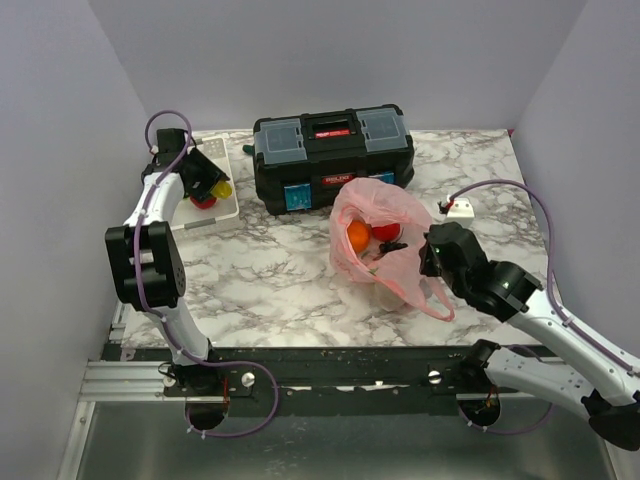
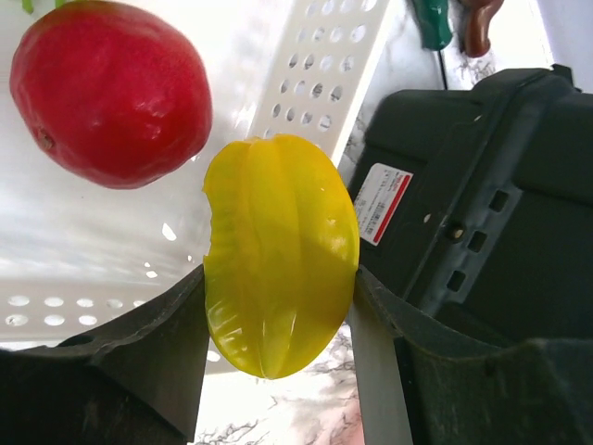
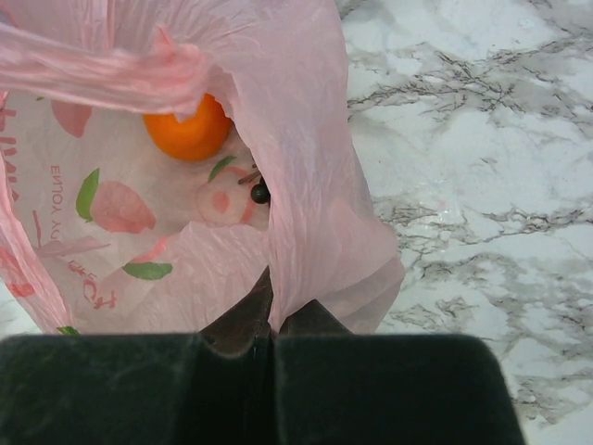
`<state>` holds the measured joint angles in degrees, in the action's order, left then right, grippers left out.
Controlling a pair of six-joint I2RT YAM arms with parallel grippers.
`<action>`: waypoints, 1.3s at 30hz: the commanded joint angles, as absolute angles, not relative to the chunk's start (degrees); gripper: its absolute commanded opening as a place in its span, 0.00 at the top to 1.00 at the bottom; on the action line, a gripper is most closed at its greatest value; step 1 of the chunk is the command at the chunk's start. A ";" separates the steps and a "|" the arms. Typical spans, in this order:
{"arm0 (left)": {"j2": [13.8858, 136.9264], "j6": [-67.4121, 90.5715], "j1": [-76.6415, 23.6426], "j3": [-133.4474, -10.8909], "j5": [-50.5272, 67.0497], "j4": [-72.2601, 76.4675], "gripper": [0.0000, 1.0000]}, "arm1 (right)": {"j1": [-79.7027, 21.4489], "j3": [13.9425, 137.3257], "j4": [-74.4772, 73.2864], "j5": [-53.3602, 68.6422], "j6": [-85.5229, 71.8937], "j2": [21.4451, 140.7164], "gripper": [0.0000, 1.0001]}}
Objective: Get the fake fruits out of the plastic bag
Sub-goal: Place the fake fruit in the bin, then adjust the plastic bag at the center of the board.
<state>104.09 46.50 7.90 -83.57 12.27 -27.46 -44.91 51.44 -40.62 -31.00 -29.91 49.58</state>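
Started far left: saw the left jaws pinching a glossy yellow ridged plastic fruit [image 2: 278, 255] by its sides, held at the white slotted plastic basket [image 2: 324, 65], just beside a shiny red plastic apple [image 2: 111, 93] already lying in there. Worried about that slick skin squirting out of the grip, or a careless drop knocking the apple and bouncing toward the black plastic toolbox [image 1: 330, 160]. Moved right: found the thin pink translucent plastic bag [image 1: 385, 215] slumped on the marble-patterned surface [image 1: 270, 270], with a round plastic orange [image 3: 190, 130] and a small dark grape [image 3: 260, 193] left inside. Spotted the right jaws pressed together on the bag's near rim. Figured on a hard tug there tearing the film, or tipping the bag and rolling fruit away.
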 commanded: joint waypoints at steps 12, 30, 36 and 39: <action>103.56 48.97 9.22 -80.11 17.51 -26.75 0.26 | -44.79 50.83 -39.55 -32.66 -29.62 50.72 0.99; 81.04 55.00 0.93 -68.21 24.31 -19.01 0.26 | -44.78 56.62 -37.19 -27.97 -28.54 56.10 0.99; 67.25 48.34 -8.84 -56.11 21.48 -18.66 0.27 | -44.74 70.21 -35.70 -29.13 -21.21 67.97 0.99; 58.68 43.68 -10.46 -49.27 24.12 -18.48 0.30 | -44.79 78.14 -35.32 -26.70 -16.87 74.53 0.99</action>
<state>67.92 50.63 -9.15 -56.45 21.74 -18.65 -44.88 69.34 -38.57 -28.93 -23.97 68.53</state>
